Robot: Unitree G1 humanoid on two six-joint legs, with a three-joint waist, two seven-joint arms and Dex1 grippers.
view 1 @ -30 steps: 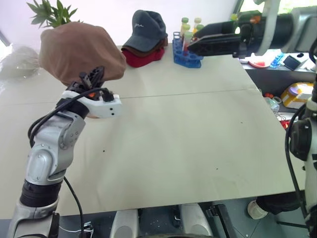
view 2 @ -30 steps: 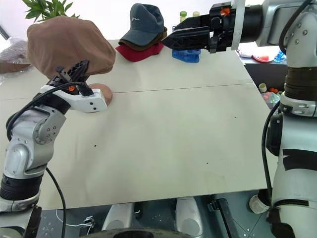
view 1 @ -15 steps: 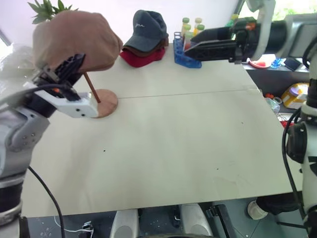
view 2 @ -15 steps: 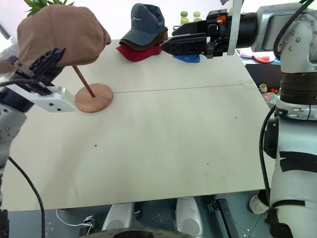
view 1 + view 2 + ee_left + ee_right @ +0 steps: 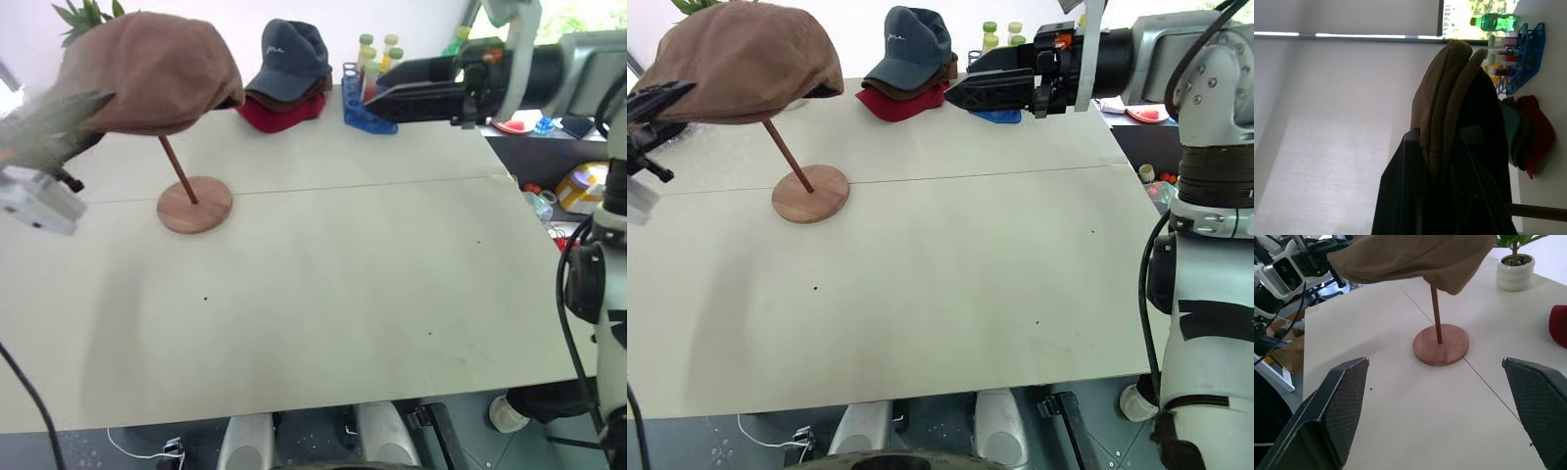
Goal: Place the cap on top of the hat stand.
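a wide pale table (image 5: 372,284) under a white wall (image 5: 1327,122); bright daylight comes through a window (image 5: 1479,7) behind it.

The cap (image 5: 745,59) is soft matt brown cloth. The stand (image 5: 809,193) is smooth reddish wood, slightly satin. The table (image 5: 950,284) looks matt, pale and smooth. The right gripper (image 5: 1440,426) has black textured pads.

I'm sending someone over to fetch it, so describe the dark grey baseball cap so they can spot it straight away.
Look to the far edge of the pale table, just beside the blue bottle rack. There a small stack of caps sits, and the dark grey baseball cap is the top one. It alone has white script on its front; a red cap lies underneath.
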